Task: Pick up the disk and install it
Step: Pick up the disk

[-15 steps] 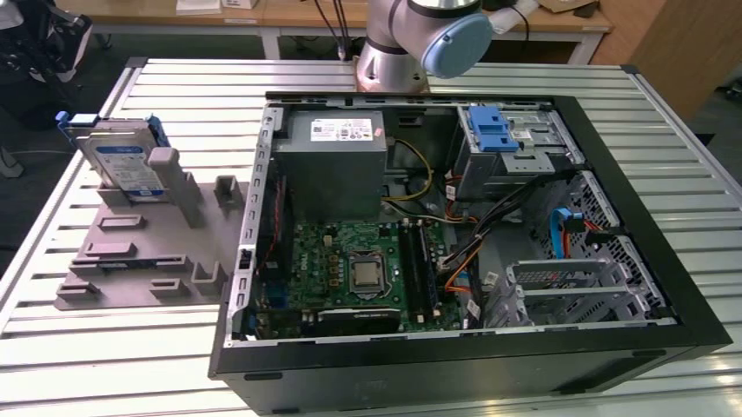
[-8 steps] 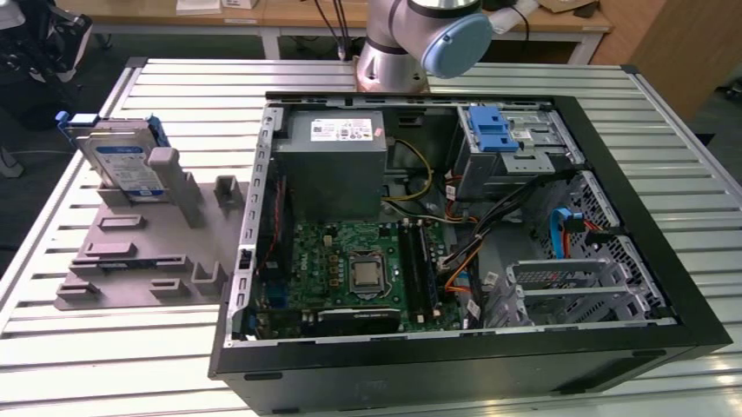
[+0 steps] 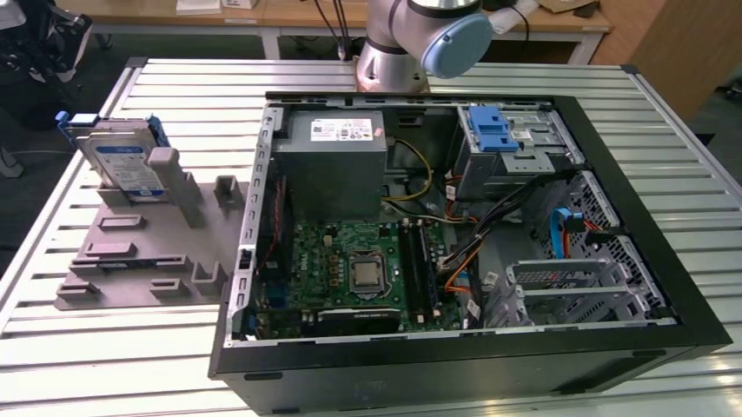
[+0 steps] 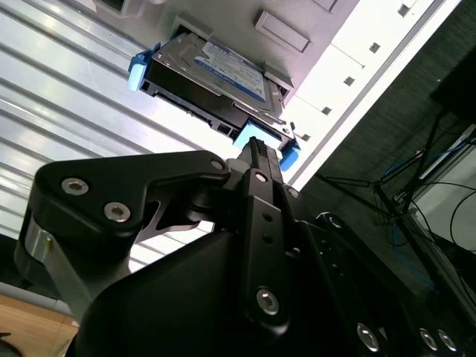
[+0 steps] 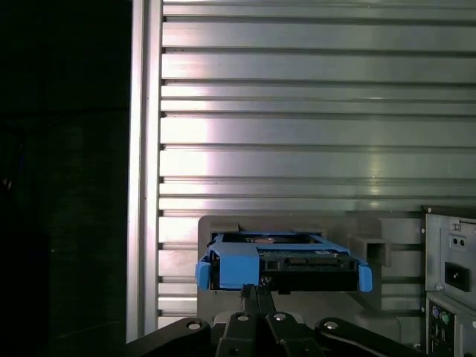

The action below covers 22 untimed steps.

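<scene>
The disk (image 3: 122, 161) is a silver drive with a white-and-blue label in a blue carrier. It stands on edge in a grey holder (image 3: 139, 252) on the exterior view's left. Both wrist views look at it from above, the disk (image 4: 216, 74) with its connector edge facing the camera and its blue frame (image 5: 238, 266) closest. My gripper (image 5: 253, 291) hangs just short of that edge, fingers drawn together with nothing between them. In the second wrist view the gripper (image 4: 257, 146) tip lines up with the blue bracket, apart from it.
An open black computer case (image 3: 649, 217) lies flat beside the holder. Inside it are a silver drive bay with a blue latch (image 3: 493, 130), a grey power supply box (image 3: 336, 165), the motherboard (image 3: 360, 269) and loose cables. The slatted metal table (image 3: 69, 347) surrounds everything.
</scene>
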Each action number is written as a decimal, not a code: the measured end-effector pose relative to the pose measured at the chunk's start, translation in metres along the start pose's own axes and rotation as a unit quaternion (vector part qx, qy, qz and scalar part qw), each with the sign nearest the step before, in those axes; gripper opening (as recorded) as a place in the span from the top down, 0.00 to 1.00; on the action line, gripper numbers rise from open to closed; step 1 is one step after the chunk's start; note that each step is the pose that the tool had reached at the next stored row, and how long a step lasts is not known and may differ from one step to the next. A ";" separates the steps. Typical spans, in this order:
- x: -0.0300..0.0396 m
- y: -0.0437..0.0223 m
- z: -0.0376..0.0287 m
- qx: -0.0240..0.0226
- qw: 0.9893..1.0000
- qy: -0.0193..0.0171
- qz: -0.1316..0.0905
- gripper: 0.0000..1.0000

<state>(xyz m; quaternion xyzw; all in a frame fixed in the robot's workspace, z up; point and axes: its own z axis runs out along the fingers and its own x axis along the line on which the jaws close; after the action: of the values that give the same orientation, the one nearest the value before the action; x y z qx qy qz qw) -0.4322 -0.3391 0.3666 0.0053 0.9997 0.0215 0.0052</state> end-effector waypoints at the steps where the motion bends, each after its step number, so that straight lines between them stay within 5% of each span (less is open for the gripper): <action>1: 0.0000 0.0000 0.0000 0.000 1.000 0.000 0.000 0.89; 22: 0.0001 0.0000 0.0000 0.000 1.000 0.001 -0.024 0.89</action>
<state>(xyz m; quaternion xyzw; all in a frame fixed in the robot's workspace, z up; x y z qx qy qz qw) -0.4323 -0.3391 0.3666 -0.0187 0.9996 0.0216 0.0047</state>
